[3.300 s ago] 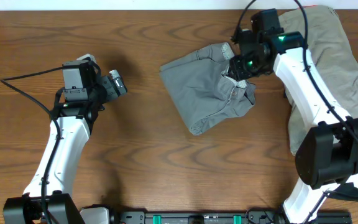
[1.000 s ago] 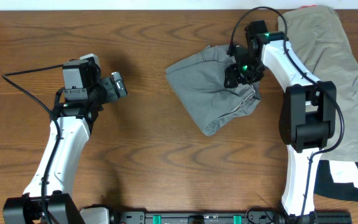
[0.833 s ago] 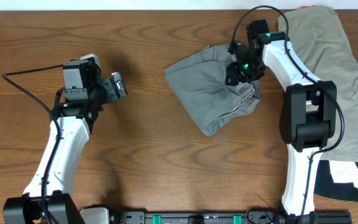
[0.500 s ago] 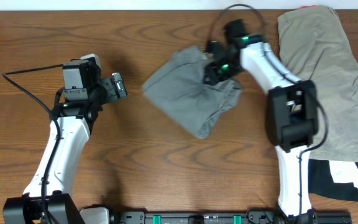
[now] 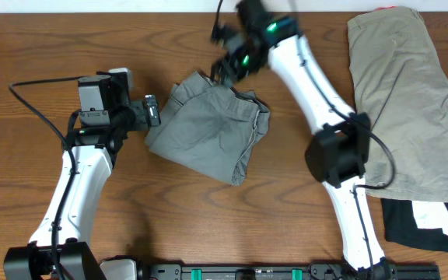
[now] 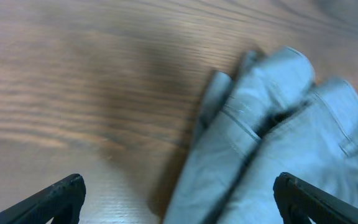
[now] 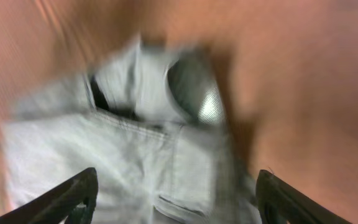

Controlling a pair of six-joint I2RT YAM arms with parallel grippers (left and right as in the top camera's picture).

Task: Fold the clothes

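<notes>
The clothes in play are the mid-grey shorts, lying crumpled left of the table's middle. A khaki-beige pair is spread out at the far right. My left gripper stands open right at the grey shorts' left edge. In the left wrist view the grey shorts fill the right half ahead of the wide-apart left gripper. My right gripper, blurred with motion, hovers at the shorts' far edge. In the right wrist view the right gripper is open, with the grey shorts lying under it.
A black and white garment lies at the front right under the khaki pair's hem. The right arm stretches diagonally across the table's middle. Bare wooden table shows in front of the grey shorts and at the far left.
The right gripper dragged the grey shorts leftward across the table up to the left gripper, then opened and let them go. The left arm has hardly moved.
</notes>
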